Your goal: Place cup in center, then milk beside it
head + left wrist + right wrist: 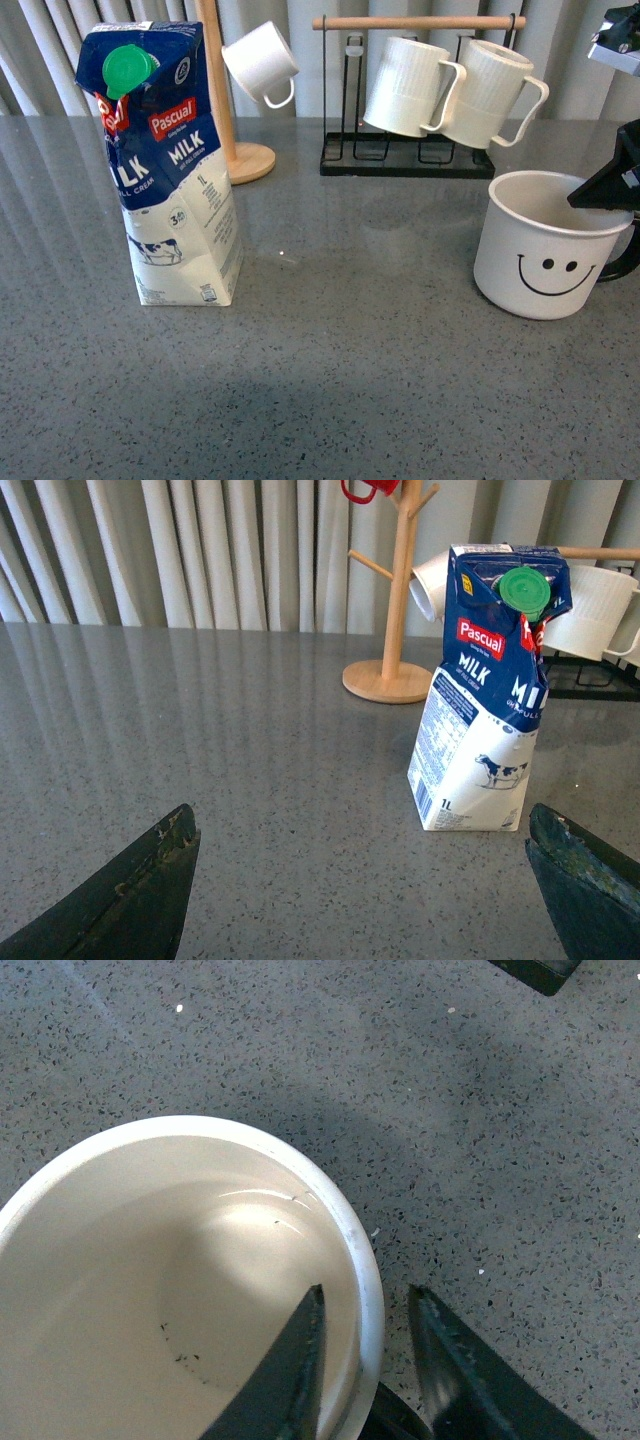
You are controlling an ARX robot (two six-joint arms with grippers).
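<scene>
Right end effector point(368, 1292), slightly spread and not yet pinching, straddles the rim of the white smiley-face enamel mug point(545, 250) at the speckled grey desk's point(350, 350) right side; a thin rim grip could let it tilt or slip.

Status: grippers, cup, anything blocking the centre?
Left gripper open, empty, facing milk carton. Right gripper open, straddling smiley cup rim. Cup on table at right, not centred. Nothing between it and centre.

Left tool point(360, 815) spread wide; right tool point(366, 1290) narrowly parted.
</scene>
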